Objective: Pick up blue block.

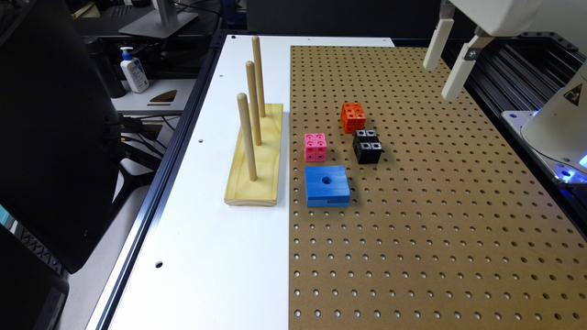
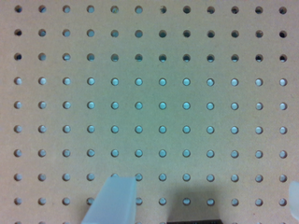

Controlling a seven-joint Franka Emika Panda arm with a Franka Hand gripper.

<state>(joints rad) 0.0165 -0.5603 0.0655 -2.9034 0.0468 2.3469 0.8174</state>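
On the pegboard bench (image 1: 412, 229), the blue block (image 1: 327, 185) lies flat just in front of the pink cube (image 1: 315, 146), near the wooden peg stand (image 1: 254, 156). High at the far right of the exterior view, the gripper (image 1: 447, 59) hangs with fingers apart, holding nothing. The block looks rigid, light and smooth-sided; pinching two opposite flat sides, clear of the notch, seems safest.

The blue block (image 1: 327, 185), a flat square slab with a round centre hole, lies flat on the pegboard (image 1: 412, 229).
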